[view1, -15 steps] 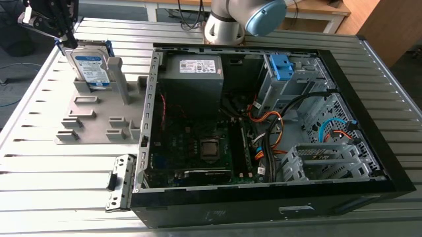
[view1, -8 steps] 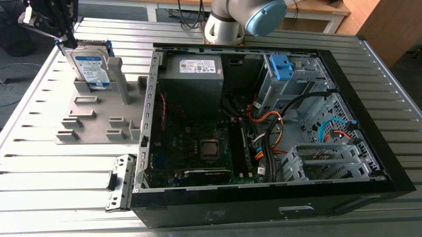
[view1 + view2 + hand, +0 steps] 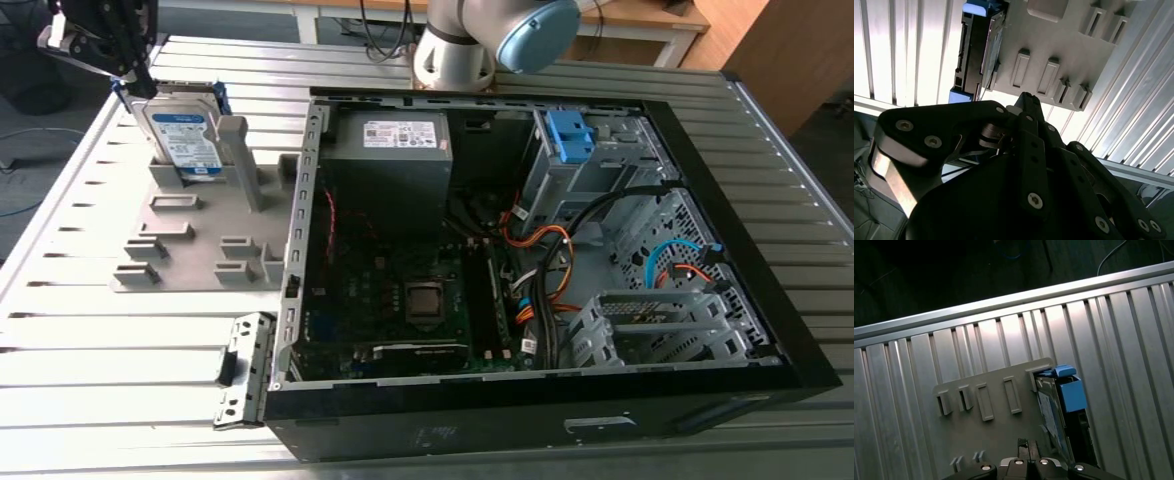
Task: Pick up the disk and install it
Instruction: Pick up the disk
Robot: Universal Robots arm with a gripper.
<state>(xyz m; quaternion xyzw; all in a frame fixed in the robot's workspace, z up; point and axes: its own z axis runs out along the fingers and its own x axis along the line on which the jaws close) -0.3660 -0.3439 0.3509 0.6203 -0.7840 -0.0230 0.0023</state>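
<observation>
— Where is the disk (image 3: 184,135) sitting?
— It's standing upright in the grey rack (image 3: 187,245) on the table (image 3: 120,335), beside the open computer case (image 3: 790,330) (on the exterior view's left). The tool (image 3: 1026,97) is hovering near its top, closed and gripping nothing.

Exterior view looks down over the whole table (image 3: 80,350); both wrist views face the grey holder (image 3: 1064,45) (image 3: 994,435) nearby.
</observation>
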